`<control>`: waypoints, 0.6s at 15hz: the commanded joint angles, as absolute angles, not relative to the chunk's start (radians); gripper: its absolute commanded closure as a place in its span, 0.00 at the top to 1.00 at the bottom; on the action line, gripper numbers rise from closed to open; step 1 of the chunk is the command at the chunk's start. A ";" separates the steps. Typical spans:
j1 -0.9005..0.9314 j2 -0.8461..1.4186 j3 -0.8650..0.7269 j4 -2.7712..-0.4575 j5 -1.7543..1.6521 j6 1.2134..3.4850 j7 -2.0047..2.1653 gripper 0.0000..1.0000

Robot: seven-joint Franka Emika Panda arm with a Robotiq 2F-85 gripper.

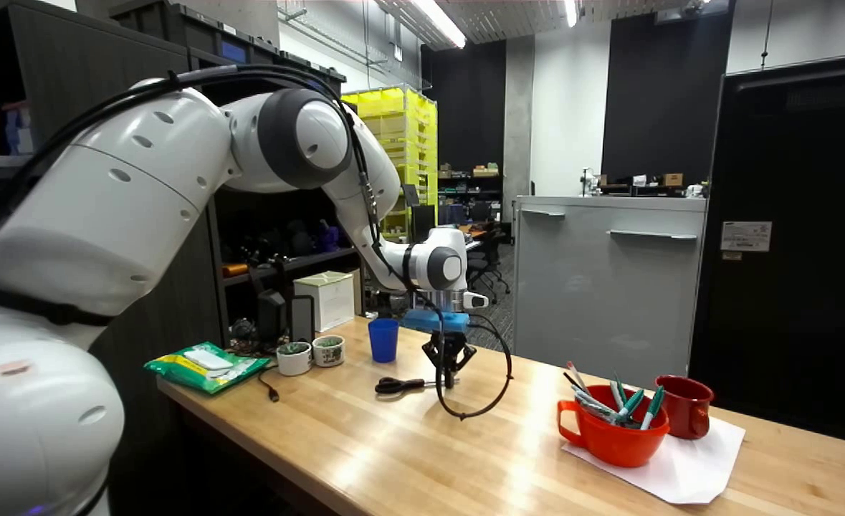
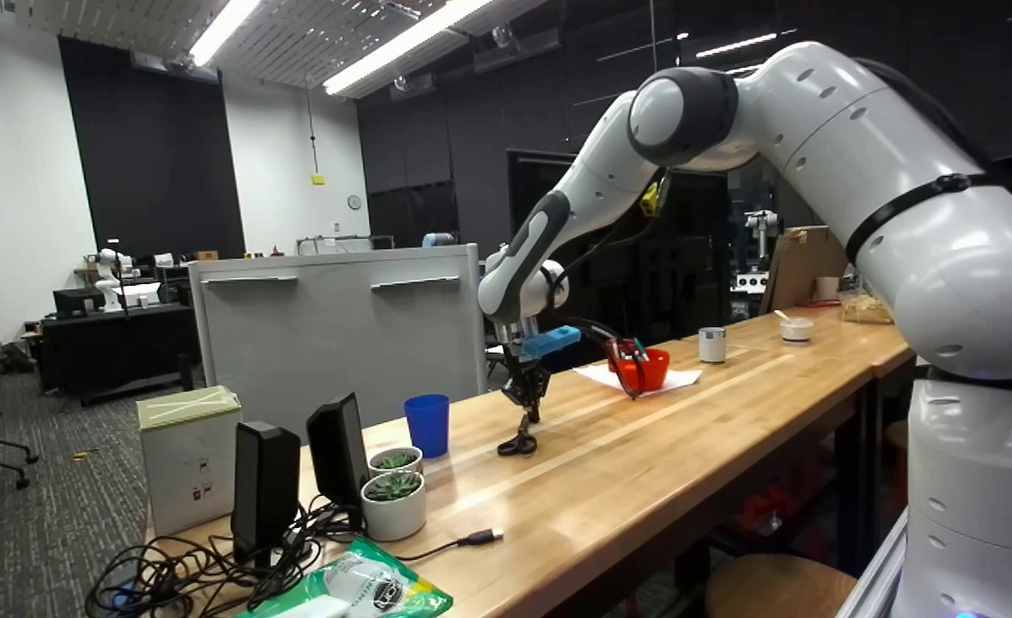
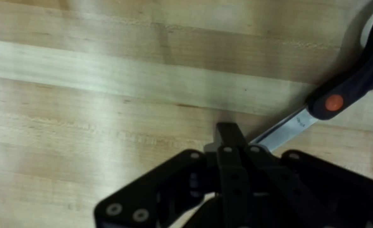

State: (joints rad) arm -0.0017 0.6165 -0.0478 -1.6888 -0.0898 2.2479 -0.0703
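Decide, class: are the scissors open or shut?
Shut, or nearly: in the wrist view, the scissors show blades lying together near the orange pivot; the gripper hides their tips.

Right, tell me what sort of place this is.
Most likely a robotics lab: a large robot arm extends over a wooden bench, what looks like another white arm stands in the background of an exterior view, and a yellow storage rack rises behind.

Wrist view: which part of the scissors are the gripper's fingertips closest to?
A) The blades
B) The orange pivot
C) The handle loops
A: in that view the blades run in right beside the closed gripper, while the orange pivot and black handles lie farther off.
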 commanded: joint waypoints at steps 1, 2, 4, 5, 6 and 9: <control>0.008 0.646 -0.046 -1.633 -0.115 2.205 -0.059 0.00; 0.010 0.650 -0.046 -1.623 -0.115 2.198 -0.059 0.00; 0.014 0.660 -0.045 -1.607 -0.116 2.192 -0.059 0.00; 0.016 0.664 -0.045 -1.598 -0.117 2.188 -0.058 0.00; 0.018 0.669 -0.045 -1.590 -0.118 2.184 -0.058 0.00; 0.025 0.682 -0.044 -1.567 -0.122 2.173 -0.058 0.00</control>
State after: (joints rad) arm 0.0142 0.6612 -0.0465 -1.6088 -0.0936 2.2083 -0.0703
